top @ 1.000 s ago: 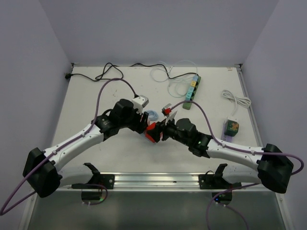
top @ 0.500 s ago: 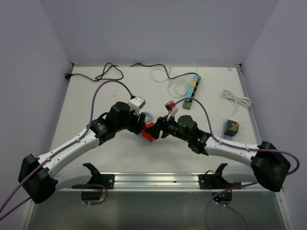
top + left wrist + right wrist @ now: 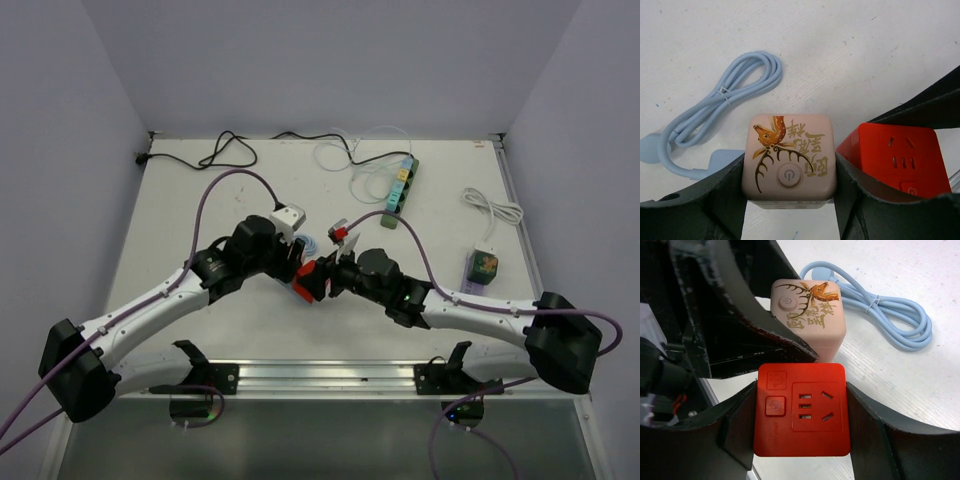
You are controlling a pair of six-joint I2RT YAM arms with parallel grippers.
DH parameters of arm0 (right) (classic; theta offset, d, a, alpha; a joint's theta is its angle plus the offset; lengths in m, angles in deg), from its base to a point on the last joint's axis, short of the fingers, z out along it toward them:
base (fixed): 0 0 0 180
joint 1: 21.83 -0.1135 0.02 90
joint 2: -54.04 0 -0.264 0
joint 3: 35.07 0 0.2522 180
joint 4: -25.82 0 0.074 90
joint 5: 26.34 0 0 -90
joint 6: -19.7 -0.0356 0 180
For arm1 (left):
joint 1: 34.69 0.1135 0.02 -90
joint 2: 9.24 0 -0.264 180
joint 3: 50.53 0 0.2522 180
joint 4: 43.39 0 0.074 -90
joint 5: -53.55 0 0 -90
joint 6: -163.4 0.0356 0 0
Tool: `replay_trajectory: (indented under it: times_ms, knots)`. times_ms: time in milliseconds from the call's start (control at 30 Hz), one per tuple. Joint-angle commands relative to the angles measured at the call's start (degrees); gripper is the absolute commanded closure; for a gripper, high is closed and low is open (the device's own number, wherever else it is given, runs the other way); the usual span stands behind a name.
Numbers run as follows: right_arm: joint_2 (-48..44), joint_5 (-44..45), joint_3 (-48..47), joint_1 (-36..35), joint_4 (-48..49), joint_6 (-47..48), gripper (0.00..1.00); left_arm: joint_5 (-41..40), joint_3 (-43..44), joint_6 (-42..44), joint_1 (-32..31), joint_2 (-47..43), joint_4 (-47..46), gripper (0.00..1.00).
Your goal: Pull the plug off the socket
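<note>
Pinching pink cube (image 3: 788,157) — left fingers (image 3: 722,200) | red cube (image 3: 801,410) — right fingers (image 3: 867,432) | both drifted nearer

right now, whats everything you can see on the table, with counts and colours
pink cube socket: 1, pink with deer print, table centre, held
red cube socket: 1, red, right beside the pink one, held
blue cable: 1, light blue, coiled and tied, just beyond the cubes
power strip: 1, green with coloured outlets, far side, right of centre
tangled white cable: 1, white, beside the power strip
black cable: 1, black, far left
folded white cable: 1, white, right side
small cube: 1, green and orange, right side
table: 1, white
left gripper: 1, black, clamped on the pink cube socket
right gripper: 1, black, clamped on the red cube socket
</note>
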Motion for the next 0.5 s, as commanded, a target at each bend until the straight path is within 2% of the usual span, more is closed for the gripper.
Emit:
replay_trajectory:
  times_ms: [0, 300, 467]
  knots:
    - [1.2, 3.6, -1.1, -4.2, -16.1, 8.2, 1.00, -7.7, 5.2, 1.3, 1.0, -0.9, -11.6, 1.00]
    - [3.2, 3.8, -2.6, -5.8, -18.0, 9.2, 1.00, -6.9, 6.5, 2.0, 1.0, 1.3, -9.9, 1.00]
    - [2.5, 6.9, -2.3, -5.5, -18.0, 2.4, 1.00, -8.6, 6.2, 1.9, 1.0, -0.7, -10.6, 1.00]
